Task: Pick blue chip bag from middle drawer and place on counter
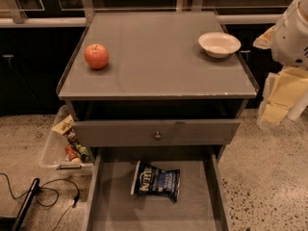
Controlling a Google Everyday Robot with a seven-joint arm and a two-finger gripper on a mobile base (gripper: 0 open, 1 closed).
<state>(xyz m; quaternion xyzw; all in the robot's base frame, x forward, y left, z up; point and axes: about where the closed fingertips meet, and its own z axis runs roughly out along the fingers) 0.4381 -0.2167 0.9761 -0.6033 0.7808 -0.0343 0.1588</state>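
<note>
A grey cabinet seen from in front and above; its large flat grey counter (159,76) has a smooth, slightly glossy top with thin raised side edges. A round red apple (96,56) stands near the counter's left side; a shallow white bowl (219,44) sits near the far right corner, well apart from the apple. Below the top is a grey drawer front with a small round knob (156,132); beneath that, the wide shallow grey middle drawer (110,201) is pulled out toward the viewer. The small crinkly dark-blue chip bag (155,180) with a white logo lies on its side on the drawer floor, roughly central, touching neither side wall. Left of the cabinet, a clear plastic bin (50,153) on the speckled floor (264,177) holds tan and green snack packets (72,136); a black cable (48,196) loops nearby. At the right edge, beside the counter and above the floor, hangs the white arm with what seems to be its pale cream gripper (281,97); it is well apart from the bag, and whether it is released or clenched cannot be told.
</note>
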